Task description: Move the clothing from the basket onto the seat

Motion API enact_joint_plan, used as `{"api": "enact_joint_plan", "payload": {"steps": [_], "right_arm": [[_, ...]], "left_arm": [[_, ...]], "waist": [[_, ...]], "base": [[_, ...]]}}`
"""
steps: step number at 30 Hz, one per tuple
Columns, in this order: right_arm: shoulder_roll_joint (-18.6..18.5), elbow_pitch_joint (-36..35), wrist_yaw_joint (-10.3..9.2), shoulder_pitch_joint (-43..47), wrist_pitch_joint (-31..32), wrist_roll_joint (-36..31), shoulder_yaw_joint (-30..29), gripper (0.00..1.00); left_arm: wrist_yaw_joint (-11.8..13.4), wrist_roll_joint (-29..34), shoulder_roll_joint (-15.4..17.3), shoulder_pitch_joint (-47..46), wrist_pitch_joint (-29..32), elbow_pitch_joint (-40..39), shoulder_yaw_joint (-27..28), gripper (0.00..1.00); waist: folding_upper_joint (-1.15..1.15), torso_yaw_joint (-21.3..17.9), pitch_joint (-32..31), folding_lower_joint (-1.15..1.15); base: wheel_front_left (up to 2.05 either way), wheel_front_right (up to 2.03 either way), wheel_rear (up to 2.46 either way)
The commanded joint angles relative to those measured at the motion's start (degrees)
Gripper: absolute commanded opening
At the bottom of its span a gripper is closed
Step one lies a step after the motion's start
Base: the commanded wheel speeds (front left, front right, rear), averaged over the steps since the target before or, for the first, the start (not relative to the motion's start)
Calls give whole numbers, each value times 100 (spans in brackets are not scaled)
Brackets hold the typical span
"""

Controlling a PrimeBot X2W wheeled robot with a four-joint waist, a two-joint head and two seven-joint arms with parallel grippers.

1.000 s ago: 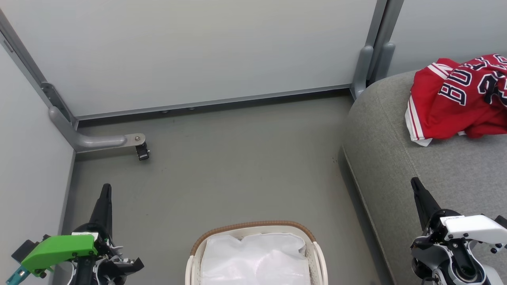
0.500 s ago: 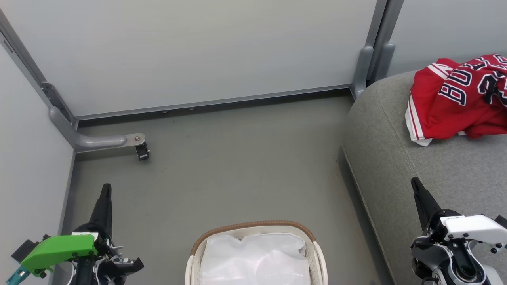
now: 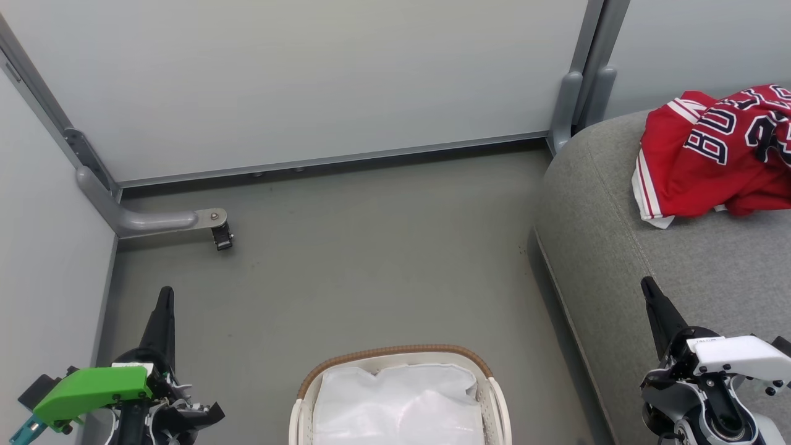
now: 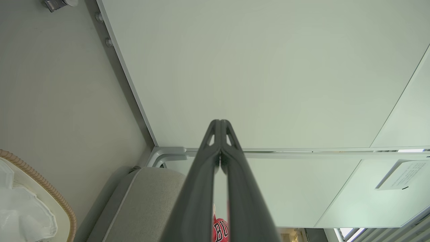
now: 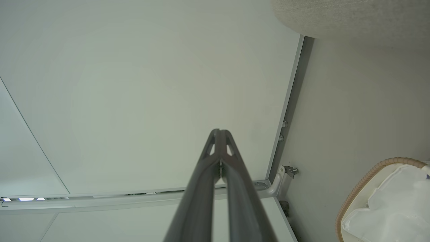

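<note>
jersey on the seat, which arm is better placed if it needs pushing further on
Right. The right end effector, shut, is by the seat, nearer the jersey; the left end effector, also shut, is beyond the basket, over the floor.

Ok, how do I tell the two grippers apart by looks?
The left gripper has long dark tapered fingers and a bright green wrist cover with a teal tab. The right gripper has the same dark fingers but a white wrist cover dotted with dark screws. Each finger has a triangular cut-out near its tip.
</note>
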Motion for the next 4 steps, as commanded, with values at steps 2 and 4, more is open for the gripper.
{"api": "enact_joint_plan", "payload": {"steps": [2,4], "right_arm": [[-32,-14,-2,65,17,24,-14,0],[-32,-14,-3,65,17,24,-14,0]], "left_arm": [[-2,-17,9,-58,19,-3,14,0],[-2,-17,9,-58,19,-4,14,0]], "waist": [[0,0,0,0],[0,0,0,0]], "base": [[0,0,0],[0,0,0]]}}
